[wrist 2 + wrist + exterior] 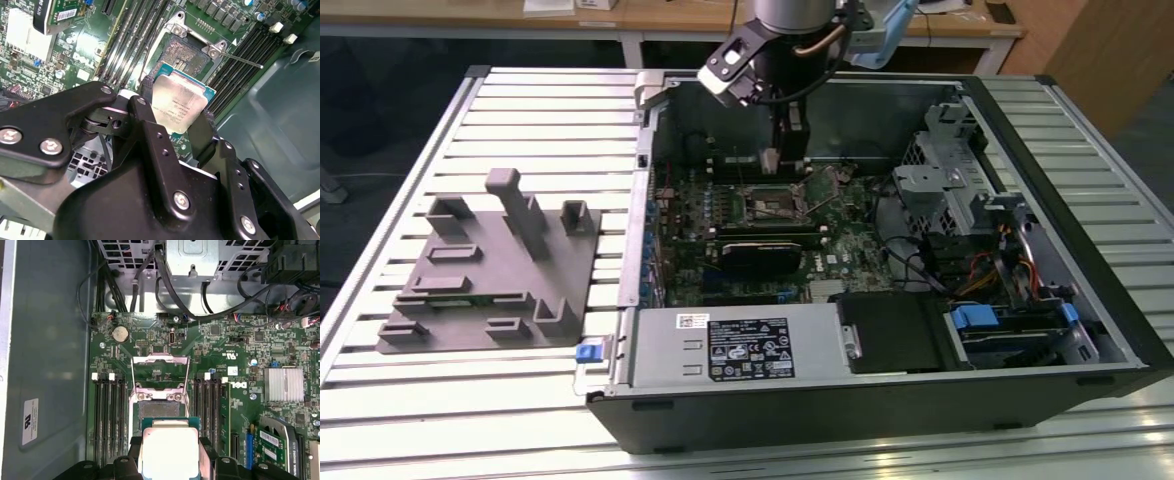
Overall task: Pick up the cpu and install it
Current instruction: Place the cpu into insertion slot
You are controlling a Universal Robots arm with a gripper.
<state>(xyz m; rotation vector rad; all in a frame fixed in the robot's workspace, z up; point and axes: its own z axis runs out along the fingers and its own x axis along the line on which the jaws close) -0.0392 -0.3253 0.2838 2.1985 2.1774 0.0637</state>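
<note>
Dark label (750,350) with white print on the power supply (654,352): too small for me to read. Pale sticker (30,421) on case wall (50,340): marks illegible. Faint etching on cpu (177,106) lid, unreadable. White logo (235,385) on motherboard (220,347).

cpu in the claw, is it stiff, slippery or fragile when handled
The cpu looks a flat, rigid plate, so probably stiff, not floppy. Its smooth metal top suggests it could slip; the claw grips its edges. Thin and small, likely light.
</note>
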